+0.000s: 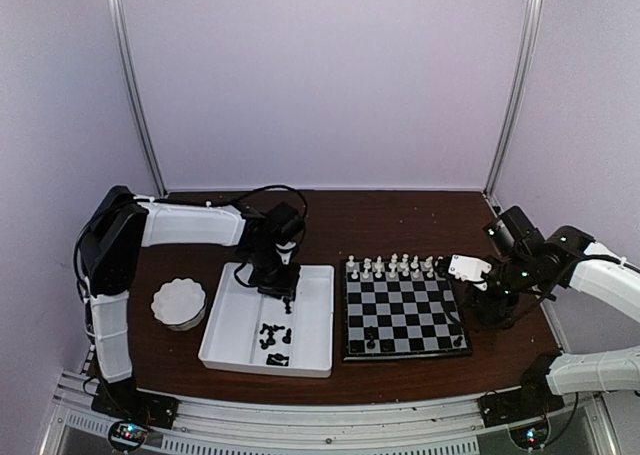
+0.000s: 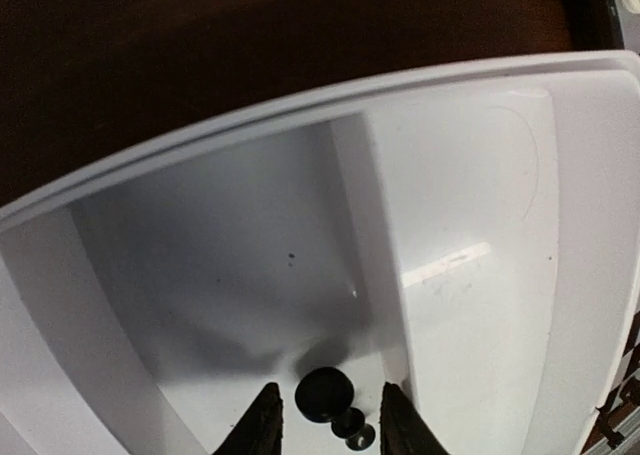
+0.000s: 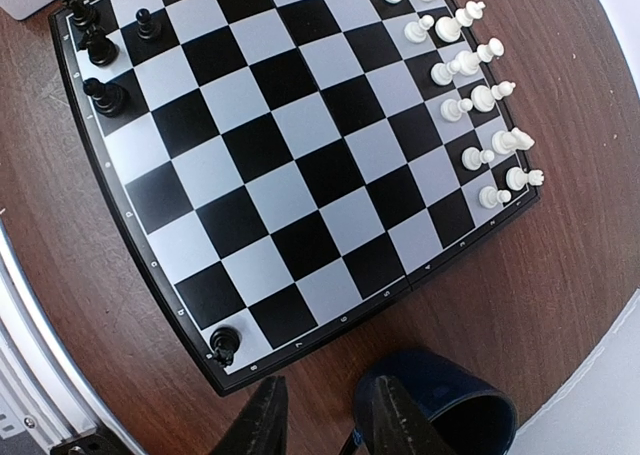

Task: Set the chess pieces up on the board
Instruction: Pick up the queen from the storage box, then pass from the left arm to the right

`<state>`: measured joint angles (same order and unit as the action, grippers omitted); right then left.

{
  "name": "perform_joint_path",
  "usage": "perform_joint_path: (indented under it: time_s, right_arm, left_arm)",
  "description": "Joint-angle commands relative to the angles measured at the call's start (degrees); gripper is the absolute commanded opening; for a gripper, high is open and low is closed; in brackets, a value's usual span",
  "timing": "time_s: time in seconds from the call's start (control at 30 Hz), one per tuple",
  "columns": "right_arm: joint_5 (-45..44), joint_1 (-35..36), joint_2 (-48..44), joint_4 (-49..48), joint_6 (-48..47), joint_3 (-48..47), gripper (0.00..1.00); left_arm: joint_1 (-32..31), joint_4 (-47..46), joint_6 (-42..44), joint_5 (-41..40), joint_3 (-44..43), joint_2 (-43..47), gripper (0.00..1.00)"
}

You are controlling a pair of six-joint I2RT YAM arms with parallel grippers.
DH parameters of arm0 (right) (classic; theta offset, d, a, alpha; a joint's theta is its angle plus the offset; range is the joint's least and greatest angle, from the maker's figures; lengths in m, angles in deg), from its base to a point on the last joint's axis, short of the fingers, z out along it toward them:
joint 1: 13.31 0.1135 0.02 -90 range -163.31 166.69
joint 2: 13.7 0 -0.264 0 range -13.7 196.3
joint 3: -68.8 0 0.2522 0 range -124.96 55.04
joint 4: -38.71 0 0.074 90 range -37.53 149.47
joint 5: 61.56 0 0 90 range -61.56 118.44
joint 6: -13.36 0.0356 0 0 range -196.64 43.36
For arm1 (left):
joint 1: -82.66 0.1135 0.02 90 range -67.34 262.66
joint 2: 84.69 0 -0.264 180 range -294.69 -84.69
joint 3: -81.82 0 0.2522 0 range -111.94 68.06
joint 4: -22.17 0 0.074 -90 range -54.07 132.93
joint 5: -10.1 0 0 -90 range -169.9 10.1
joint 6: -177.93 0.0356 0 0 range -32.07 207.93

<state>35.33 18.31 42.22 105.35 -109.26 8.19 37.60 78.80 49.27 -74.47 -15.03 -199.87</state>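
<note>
My left gripper (image 2: 330, 389), jaws part-open, straddles without clamping a tiny black chess piece (image 2: 325, 395) lying in the white rectangular tray (image 2: 470, 175), nine o'clock of the black-and-grey checked chessboard (image 1: 405, 315), ready to pinch it.

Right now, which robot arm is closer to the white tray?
Left. Its fingers are inside the tray, either side of a black chess piece. The right arm's fingers hover beside the chessboard, away from the tray.
</note>
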Motion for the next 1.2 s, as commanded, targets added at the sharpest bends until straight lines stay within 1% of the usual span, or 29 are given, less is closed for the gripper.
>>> perform_joint_path:
  time_s: [0.0, 0.17, 0.23, 0.5, 0.7, 0.87, 0.97, 1.07, 1.17]
  right_arm:
    - [1.20, -0.24, -0.77, -0.41, 0.11, 0.53, 0.32]
    - [1.37, -0.24, -1.01, -0.54, 0.04, 0.61, 0.31]
    - [1.37, -0.24, -0.99, -0.49, 0.02, 0.62, 0.31]
    - [1.79, -0.24, -0.77, -0.32, -0.07, 0.53, 0.31]
    - [2.07, -0.24, -0.86, -0.09, -0.21, 0.45, 0.31]
    - [2.77, -0.24, -1.45, 0.28, -0.17, -0.22, 0.29]
    - [4.51, -0.24, -1.74, 0.10, -0.71, -1.84, 0.29]
    - [8.37, -0.24, -0.27, -1.17, 0.24, -6.83, 0.30]
    - [13.30, 0.04, 4.65, -2.43, 2.27, -14.76, 0.31]
  left_arm:
    - [-0.12, -1.36, -3.00, 1.75, -0.97, -1.34, 0.34]
    - [-0.12, -1.39, -3.43, 1.76, -0.53, -2.17, 0.34]
    - [-0.10, -1.39, -3.52, 1.75, -0.42, -2.53, 0.32]
    - [-0.12, -1.37, -3.32, 1.35, -0.23, -3.04, 0.18]
    - [-0.10, -1.56, -2.70, 1.43, -0.14, -1.97, 0.12]
    - [-0.10, 0.34, -1.98, -2.86, -0.56, 6.16, 0.10]
    - [-0.11, -1.20, -2.14, -3.71, -0.05, 12.09, 0.10]
    - [-0.12, -8.52, -4.89, -0.67, 3.26, 17.56, 0.10]
    - [-0.12, -17.96, -9.75, 3.53, 7.48, 21.32, 0.10]
